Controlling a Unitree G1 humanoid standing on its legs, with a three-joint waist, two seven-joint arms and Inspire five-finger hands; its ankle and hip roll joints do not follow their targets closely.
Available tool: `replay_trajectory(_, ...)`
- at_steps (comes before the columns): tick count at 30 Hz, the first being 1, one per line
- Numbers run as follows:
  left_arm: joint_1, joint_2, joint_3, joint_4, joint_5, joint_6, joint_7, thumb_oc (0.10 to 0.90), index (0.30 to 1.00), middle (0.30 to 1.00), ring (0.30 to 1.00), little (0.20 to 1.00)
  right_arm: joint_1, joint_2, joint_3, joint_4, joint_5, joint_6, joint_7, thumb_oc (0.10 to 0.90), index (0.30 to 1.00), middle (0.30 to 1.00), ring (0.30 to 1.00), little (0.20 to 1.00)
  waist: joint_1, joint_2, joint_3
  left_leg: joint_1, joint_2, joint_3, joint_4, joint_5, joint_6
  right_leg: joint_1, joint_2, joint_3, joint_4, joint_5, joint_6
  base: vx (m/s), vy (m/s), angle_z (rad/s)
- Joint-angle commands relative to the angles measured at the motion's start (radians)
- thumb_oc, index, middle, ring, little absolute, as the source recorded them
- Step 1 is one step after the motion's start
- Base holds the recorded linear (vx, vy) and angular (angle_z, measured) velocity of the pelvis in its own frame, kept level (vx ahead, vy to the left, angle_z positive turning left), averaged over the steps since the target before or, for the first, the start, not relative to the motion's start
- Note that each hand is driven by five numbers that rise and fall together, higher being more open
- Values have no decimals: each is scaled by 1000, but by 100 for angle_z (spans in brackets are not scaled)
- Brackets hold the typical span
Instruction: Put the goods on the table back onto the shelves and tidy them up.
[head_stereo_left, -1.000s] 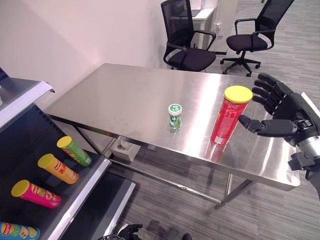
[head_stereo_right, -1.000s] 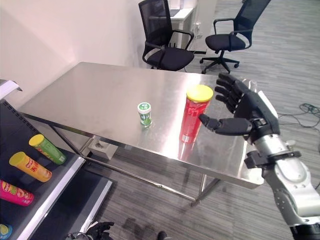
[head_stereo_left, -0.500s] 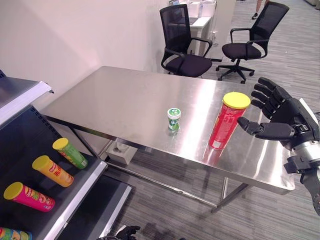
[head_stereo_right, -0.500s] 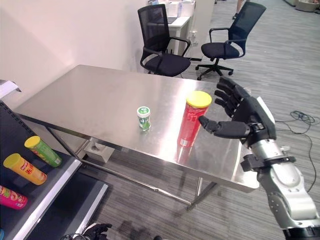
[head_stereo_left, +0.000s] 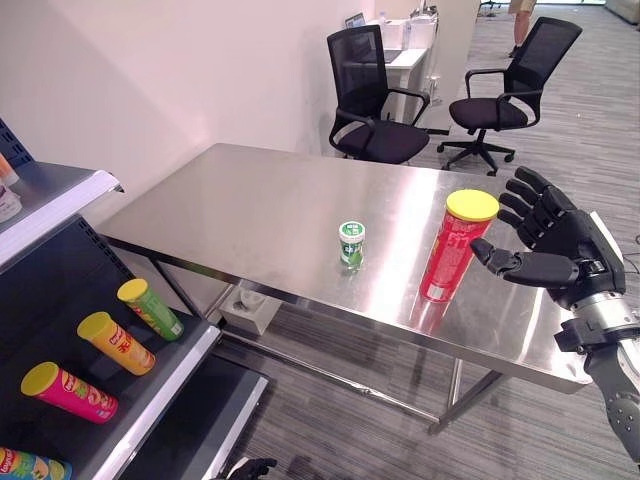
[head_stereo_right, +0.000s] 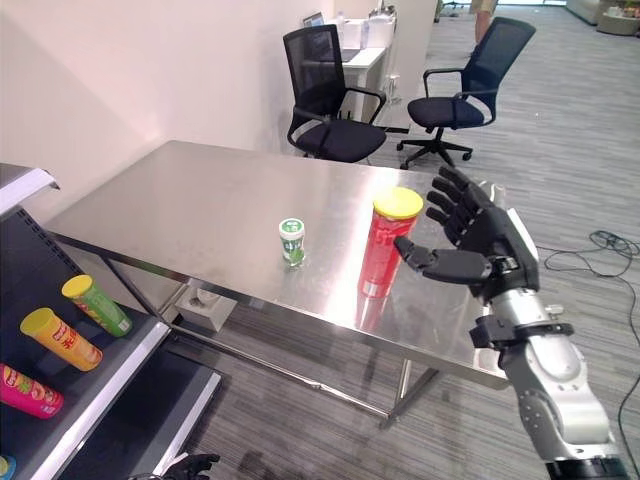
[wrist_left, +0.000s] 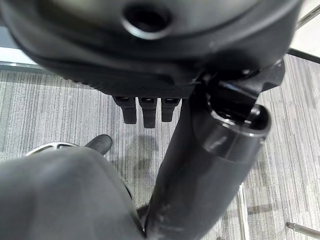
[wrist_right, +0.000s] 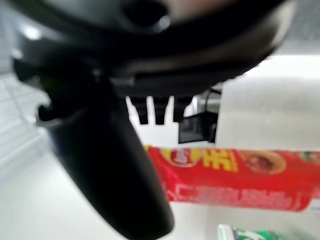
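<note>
Fingers of my right hand (head_stereo_left: 560, 240) spread wide, empty, just beside the upright red can (head_stereo_left: 452, 250) at three o'clock on the steel bench (head_stereo_left: 250, 210), small green cup (head_stereo_left: 351, 243) at its nine o'clock.

Two black office chairs past table's far side: one (head_stereo_left: 372, 95) at 12 o'clock, other (head_stereo_left: 510, 85) at 1 o'clock, near a white desk (head_stereo_left: 408, 62) between them. Grey striped carpet floor (head_stereo_left: 350, 420). White wall (head_stereo_left: 150, 80) at 10 o'clock. Person's legs (head_stereo_left: 520, 8) at 1 o'clock, top edge.
</note>
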Motion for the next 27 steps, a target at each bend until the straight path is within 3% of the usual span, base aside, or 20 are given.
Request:
replay_trajectory(1, -8, 26, -9, 20, 15, -3, 0, 800, 900, 900, 900, 900, -102, 28, -63, -17, 38, -98, -21, 800, 900, 900, 900, 900, 28, -64, -17, 143, 90, 28, 24, 107, -106, 118, -23, 76, -181, 36, 102, 0, 0, 0)
replay_trajectory(13, -6, 32, -23, 9, 12, 4, 1, 800, 900, 900, 900, 900, -154, 71, -14, 87, 50, -92, -49, 800, 900, 900, 900, 900, 47, -64, -19, 149, 101, 22, 27, 114, -106, 129, -12, 73, -181, 28, 94, 7, -19, 2)
replay_trajectory(27, -1, 32, -34, 2, -4, 8, 7, 800, 900, 900, 900, 900, -236, 58, 61, 124, 77, -85, -43, 800, 900, 900, 900, 900, 69, -66, -20, 153, 109, 15, 22, 116, -112, 139, -5, 59, -185, 26, 92, 5, -9, 4)
